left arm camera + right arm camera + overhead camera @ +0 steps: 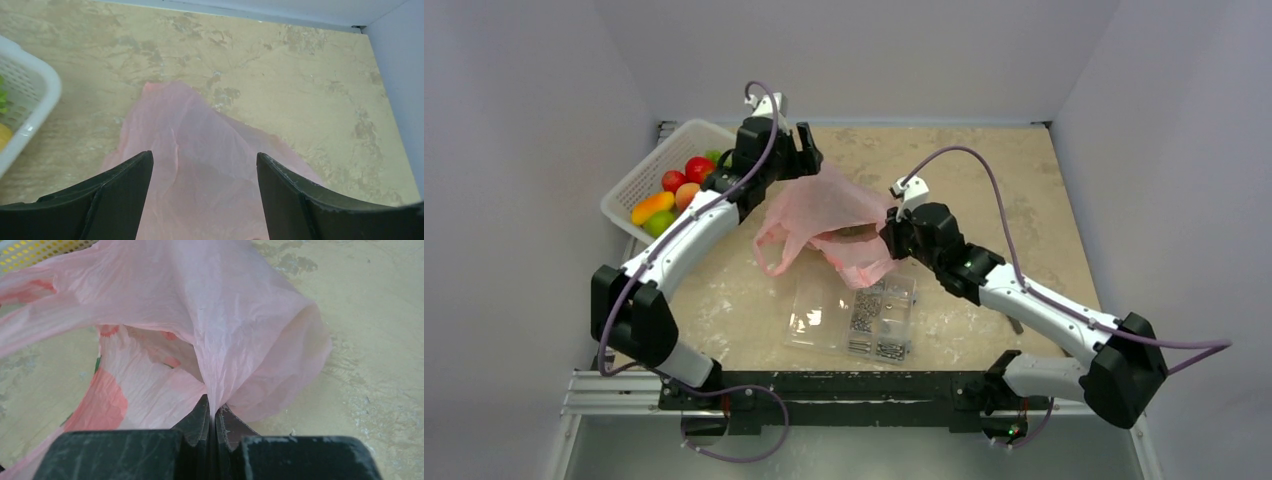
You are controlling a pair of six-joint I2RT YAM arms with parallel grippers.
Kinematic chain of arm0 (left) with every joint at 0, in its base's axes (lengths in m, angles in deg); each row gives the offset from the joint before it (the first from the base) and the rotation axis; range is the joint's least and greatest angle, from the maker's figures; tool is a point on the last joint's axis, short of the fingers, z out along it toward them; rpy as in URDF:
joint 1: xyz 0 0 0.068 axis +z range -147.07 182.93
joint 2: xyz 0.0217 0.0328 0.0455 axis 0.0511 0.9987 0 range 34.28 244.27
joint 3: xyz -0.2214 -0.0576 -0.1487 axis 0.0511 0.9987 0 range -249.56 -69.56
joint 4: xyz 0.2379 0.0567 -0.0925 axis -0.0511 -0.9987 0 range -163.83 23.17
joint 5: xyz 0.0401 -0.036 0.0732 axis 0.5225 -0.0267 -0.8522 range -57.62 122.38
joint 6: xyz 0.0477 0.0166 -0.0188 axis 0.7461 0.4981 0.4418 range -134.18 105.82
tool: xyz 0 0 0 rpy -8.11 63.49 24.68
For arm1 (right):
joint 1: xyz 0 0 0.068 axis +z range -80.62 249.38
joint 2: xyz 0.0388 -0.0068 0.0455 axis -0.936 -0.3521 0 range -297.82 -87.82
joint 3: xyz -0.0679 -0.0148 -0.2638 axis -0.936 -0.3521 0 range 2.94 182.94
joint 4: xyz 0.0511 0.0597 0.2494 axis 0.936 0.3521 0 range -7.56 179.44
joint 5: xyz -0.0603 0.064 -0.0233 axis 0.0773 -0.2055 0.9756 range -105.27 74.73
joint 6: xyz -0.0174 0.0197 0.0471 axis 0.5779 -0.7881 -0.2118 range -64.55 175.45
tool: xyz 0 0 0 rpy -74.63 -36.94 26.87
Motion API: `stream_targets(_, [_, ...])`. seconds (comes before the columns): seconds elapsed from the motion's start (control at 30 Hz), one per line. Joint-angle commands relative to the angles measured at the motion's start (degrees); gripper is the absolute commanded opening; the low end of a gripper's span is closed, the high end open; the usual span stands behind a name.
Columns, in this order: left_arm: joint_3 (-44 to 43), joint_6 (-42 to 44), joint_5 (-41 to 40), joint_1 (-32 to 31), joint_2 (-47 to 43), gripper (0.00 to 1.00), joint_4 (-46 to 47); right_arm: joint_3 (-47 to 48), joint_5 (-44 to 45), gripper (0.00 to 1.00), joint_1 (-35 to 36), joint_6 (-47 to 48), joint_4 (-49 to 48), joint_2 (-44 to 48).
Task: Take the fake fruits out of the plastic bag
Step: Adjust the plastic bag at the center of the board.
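The pink plastic bag lies crumpled in the middle of the table, its mouth facing the front. No fruit shows inside the mouth. My right gripper is at the bag's right edge, and in the right wrist view it is shut on a pinched fold of the bag. My left gripper hovers over the bag's far left side. Its fingers stand wide apart above the pink film, with nothing between them.
A white basket at the far left holds small red, orange, yellow and green fruits; its corner shows in the left wrist view. A flat clear case of screws lies just in front of the bag. Walls enclose the table.
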Motion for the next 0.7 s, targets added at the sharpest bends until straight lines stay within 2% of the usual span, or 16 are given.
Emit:
stream_targets(0.0, [-0.2, 7.7, 4.0, 1.2, -6.2, 0.76, -6.8, 0.6, 5.0, 0.0, 0.1, 0.2, -1.3, -2.2])
stream_targets(0.1, [3.8, 4.8, 20.7, 1.2, -10.3, 0.77, -6.3, 2.4, 5.6, 0.0, 0.0, 1.1, 0.4, -4.2])
stream_targets(0.13, [5.6, 2.7, 26.2, 1.1, -11.7, 0.76, -5.5, 3.0, 6.1, 0.05, 0.0, 1.2, 1.3, -4.6])
stream_targets(0.2, [10.9, -2.7, 34.2, -0.6, -15.0, 0.76, -0.2, 4.4, 7.0, 0.25, 0.1, 0.0, 4.1, -5.1])
stream_targets(0.27, [14.7, -4.2, 37.2, -4.7, -17.8, 0.76, 2.9, 5.9, 7.3, 0.48, 0.1, -0.5, 7.5, -5.0])
stream_targets(0.33, [15.1, -1.5, 32.5, -10.3, -19.2, 0.76, -1.2, 7.5, 7.4, 0.63, 0.1, -0.9, 10.8, -5.1])
stream_targets(0.43, [15.4, 3.8, 16.4, -18.8, -20.9, 0.8, -9.1, 7.9, 6.1, 0.72, 0.1, -2.3, 13.1, -4.4])
stream_targets(0.6, [16.1, 8.2, -6.0, -22.5, -22.0, 0.83, -18.3, 4.8, 3.8, 0.79, 0.1, -5.1, 12.4, -2.3])
stream_targets(0.67, [17.4, 8.7, -10.8, -22.6, -23.5, 0.81, -19.7, 3.7, 3.7, 0.8, 0.1, -6.5, 12.4, -1.7])
